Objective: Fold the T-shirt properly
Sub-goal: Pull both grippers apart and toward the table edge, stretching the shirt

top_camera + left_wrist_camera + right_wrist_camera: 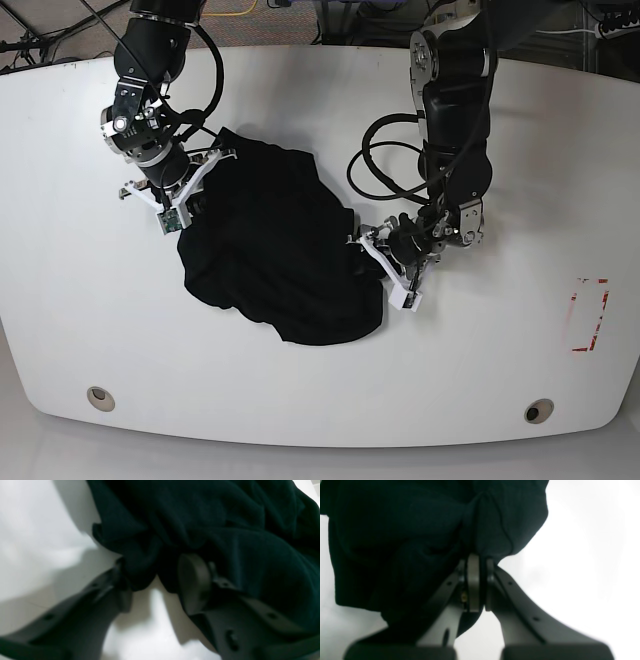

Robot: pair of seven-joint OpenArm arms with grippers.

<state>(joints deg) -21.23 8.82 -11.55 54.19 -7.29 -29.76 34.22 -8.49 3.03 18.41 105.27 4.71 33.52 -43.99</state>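
Observation:
The black T-shirt (270,240) lies crumpled in a heap on the white table (480,380). On the base view's left, my right gripper (193,190) sits at the heap's upper left edge. The right wrist view shows the right gripper (480,560) shut on a bunched fold of the T-shirt (420,530). My left gripper (380,268) is at the heap's right edge. In the left wrist view its fingers (195,582) stand apart, and a hanging fold of the T-shirt (200,517) dips between them over the table. The left gripper (157,580) is open.
A red outlined rectangle (588,315) is marked on the table at the right. Two round holes (100,398) (538,410) sit near the front edge. Black cables (365,160) loop beside the left arm. Wires and floor clutter lie beyond the far edge.

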